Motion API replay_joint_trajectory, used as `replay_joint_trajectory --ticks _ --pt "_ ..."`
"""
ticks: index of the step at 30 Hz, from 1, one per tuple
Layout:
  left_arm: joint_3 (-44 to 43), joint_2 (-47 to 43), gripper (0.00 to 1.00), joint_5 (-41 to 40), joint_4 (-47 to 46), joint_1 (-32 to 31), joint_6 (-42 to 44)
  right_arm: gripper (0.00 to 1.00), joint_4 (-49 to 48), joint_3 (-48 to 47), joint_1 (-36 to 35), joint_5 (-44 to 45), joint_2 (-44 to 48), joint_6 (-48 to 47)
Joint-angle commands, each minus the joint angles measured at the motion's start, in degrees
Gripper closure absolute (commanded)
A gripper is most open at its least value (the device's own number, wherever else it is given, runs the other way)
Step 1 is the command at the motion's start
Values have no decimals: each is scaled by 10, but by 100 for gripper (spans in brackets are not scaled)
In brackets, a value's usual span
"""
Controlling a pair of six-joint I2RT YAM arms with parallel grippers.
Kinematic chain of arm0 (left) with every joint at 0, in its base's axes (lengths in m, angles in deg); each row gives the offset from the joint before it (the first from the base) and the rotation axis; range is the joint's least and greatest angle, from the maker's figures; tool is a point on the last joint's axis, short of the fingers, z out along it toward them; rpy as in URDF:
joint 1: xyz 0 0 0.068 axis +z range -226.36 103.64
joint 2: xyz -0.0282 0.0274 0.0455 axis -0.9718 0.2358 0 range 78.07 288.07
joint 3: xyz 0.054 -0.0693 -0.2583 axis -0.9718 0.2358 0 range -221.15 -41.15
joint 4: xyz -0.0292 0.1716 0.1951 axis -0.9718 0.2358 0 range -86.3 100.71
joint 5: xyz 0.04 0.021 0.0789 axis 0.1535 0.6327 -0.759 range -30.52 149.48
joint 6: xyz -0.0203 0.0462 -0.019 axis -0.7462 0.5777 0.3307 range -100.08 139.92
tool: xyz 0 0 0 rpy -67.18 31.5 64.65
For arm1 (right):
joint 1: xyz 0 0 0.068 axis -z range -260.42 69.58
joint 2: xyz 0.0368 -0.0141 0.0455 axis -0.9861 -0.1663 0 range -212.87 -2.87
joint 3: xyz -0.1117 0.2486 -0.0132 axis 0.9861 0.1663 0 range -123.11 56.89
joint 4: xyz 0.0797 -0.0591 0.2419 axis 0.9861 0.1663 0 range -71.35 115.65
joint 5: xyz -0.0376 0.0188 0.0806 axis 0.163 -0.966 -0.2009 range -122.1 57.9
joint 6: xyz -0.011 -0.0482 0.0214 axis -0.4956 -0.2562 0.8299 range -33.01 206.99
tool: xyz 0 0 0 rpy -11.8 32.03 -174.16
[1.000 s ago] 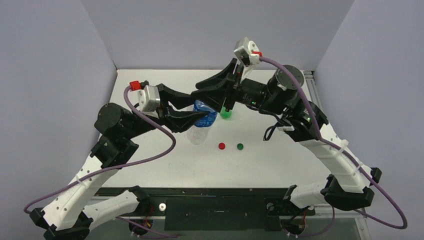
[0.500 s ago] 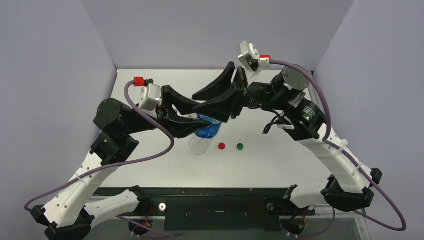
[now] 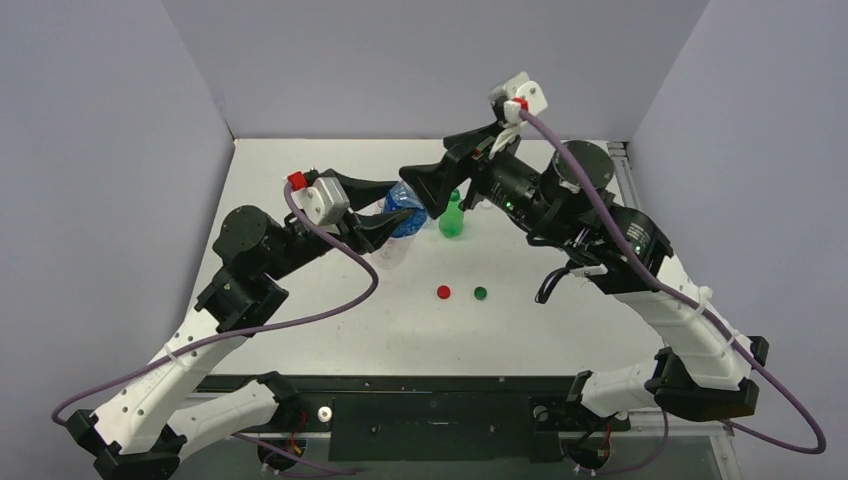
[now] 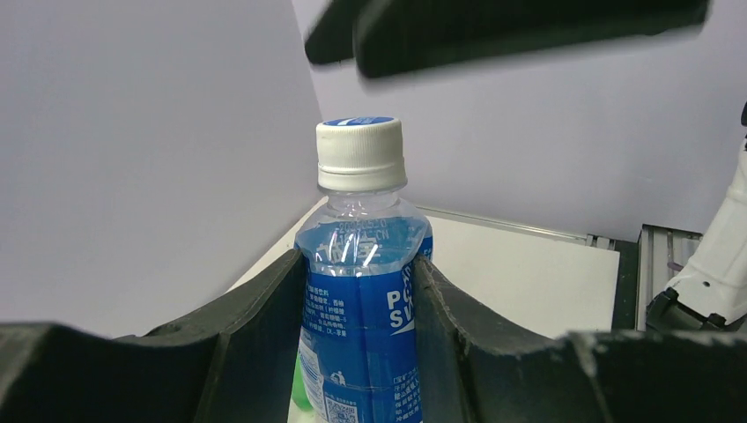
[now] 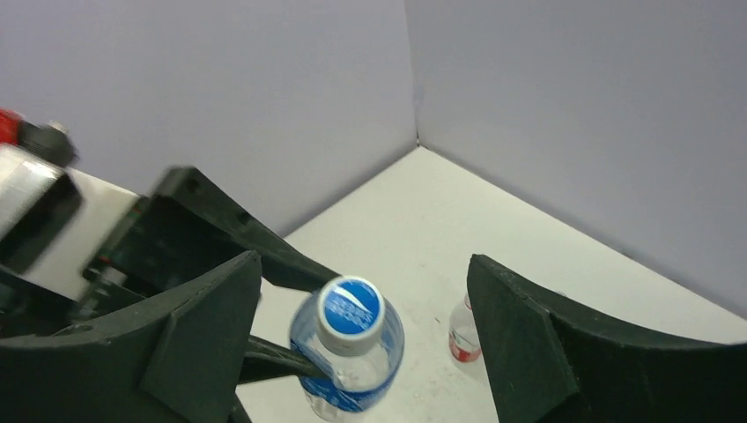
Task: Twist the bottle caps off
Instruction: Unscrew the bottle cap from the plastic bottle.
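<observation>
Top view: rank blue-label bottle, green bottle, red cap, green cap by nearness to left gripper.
1. Blue-label bottle, held by left gripper.
2. Green bottle, right of it.
3. Red cap, nearer front.
4. Green cap, rightmost.

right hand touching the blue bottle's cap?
Apart. Right wrist view: the right hand is open, and the cap sits between its fingers with a clear gap on each side.
</observation>
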Motion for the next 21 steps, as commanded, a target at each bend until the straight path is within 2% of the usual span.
replay_joint_trajectory --ticks 1,4,5,8,12,18,21 --pt "-11 -28 100 -12 -54 3 -3 17 -52 129 0 5 76 -27" --pt "-27 -32 100 8 -57 3 -51 13 -147 278 57 -143 165 -19" --pt "-30 -32 100 17 -57 3 -60 13 -191 300 82 -209 177 -7" --pt "-46 -30 100 38 -56 4 -107 11 -242 366 112 -306 207 8" --pt "-59 -26 100 61 -58 4 -150 11 -324 390 123 -397 195 46" --pt "-68 -19 100 64 -57 4 -175 11 -490 398 123 -475 155 140" --pt "-74 -16 100 63 -60 4 -185 11 -503 382 120 -486 126 153"
